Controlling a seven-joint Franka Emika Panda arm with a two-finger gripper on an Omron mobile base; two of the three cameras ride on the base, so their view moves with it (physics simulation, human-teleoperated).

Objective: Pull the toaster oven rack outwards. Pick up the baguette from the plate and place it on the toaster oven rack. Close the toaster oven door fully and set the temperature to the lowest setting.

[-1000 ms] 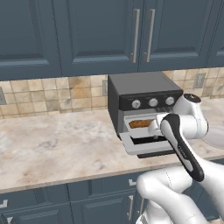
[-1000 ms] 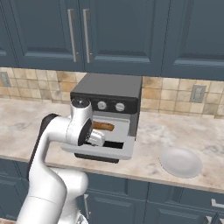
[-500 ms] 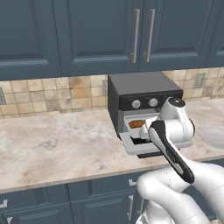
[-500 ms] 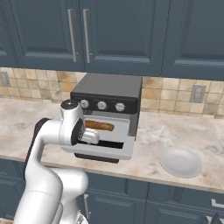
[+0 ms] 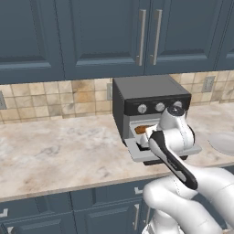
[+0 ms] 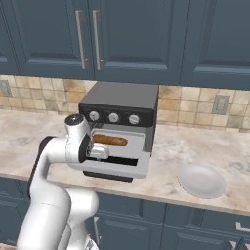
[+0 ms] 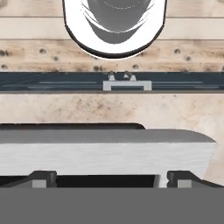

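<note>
The golden-brown elongated baguette [image 6: 110,140] lies on the flat light grey toaster oven rack [image 6: 128,146], pulled out of the boxy dark grey toaster oven [image 6: 119,105]; the plain pale round plate [image 6: 201,181] sits bare on the marbled beige counter [image 6: 195,146], well apart to the oven's side. Over the last second the white arm has shifted a little to the left in front of the oven mouth, and its gripper [image 6: 100,152] now hangs just above the lowered light grey toaster oven door [image 6: 117,168]; in the hand view the door's pale edge [image 7: 105,157] lies right ahead of the two dark fingertips [image 7: 41,178], which stand wide apart with nothing between them. By my judgement the placing is done and the arm is lining up under or against the flap to swing it shut; the three small silver knobs [image 6: 113,117] wait untouched above.
</note>
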